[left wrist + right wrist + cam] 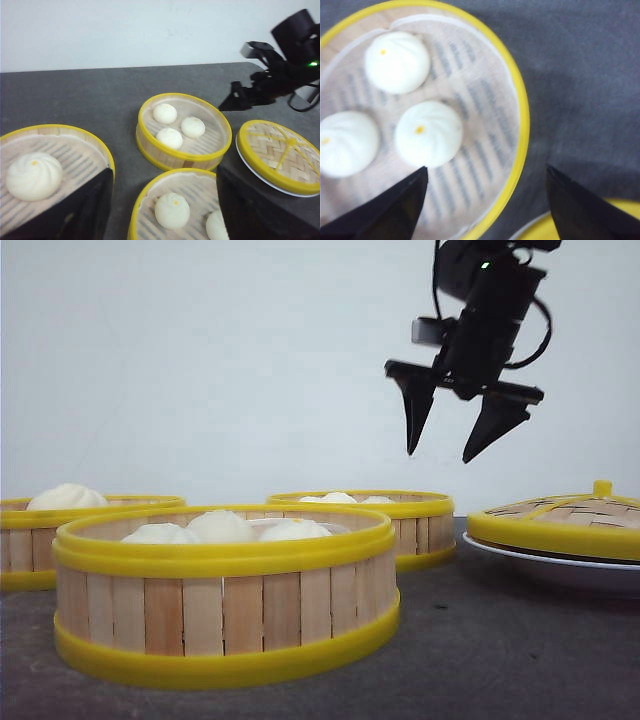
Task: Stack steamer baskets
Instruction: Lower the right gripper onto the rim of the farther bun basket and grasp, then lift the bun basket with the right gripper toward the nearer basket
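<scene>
Black right gripper (440, 455) wide apart, empty

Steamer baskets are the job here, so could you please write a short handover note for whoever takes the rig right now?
Right gripper: open, empty, in the air above the far basket, which holds three buns.
Left gripper: open, empty, raised over the table.
Near basket holds buns; left basket shows one bun. All three stand apart on the table.
Lid rests on the white plate, at the right.
Done: nothing stacked.
Left: stack all three baskets.
</scene>
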### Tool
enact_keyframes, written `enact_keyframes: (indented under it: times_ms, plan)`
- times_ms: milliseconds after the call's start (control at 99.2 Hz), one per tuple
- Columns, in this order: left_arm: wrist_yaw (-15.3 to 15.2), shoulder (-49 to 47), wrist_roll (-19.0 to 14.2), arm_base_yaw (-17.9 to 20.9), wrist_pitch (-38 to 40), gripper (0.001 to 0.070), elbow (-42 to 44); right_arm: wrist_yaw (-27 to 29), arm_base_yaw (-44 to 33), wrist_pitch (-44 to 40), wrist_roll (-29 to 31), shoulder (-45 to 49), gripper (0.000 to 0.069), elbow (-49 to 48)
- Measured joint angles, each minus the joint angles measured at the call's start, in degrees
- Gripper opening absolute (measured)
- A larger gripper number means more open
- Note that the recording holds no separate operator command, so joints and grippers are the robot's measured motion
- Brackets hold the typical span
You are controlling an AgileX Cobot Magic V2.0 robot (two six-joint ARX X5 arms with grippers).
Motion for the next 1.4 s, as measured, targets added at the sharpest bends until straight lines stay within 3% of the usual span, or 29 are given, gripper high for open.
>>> enact_keyframes:
  times_ms: [323, 736, 877, 1139, 1401]
  plan:
    - [0.0, -2.3, 0.0, -1.0, -0.9, 0.0392, 0.0, 1.5, -0.4, 0.1, 1.4, 6.9, 0.0381, 0.2]
    - [0.0, -3.8, 0.0, -1.0, -0.9, 0.0392, 0.0, 2.0, -0.3, 2.0, 4.1, 8.4, 0.0092, 0.2]
    - [0.0, -3.8, 0.0, -1.0, -0.9, 0.0392, 0.0, 3.1, -0.3, 2.8, 5.9, 8.4, 0.0036, 0.2]
    - [0.0, -3.8, 0.0, -1.0, -1.0, 0.0392, 0.0, 3.3, -0.4, 1.6, 7.5, 8.8, 0.0026, 1.9]
    - [0.0, -3.9, 0.2, -1.0, -3.9, 0.0392, 0.0, 3.1, -1.1, -8.9, 5.5, 7.8, 0.0026, 16.2]
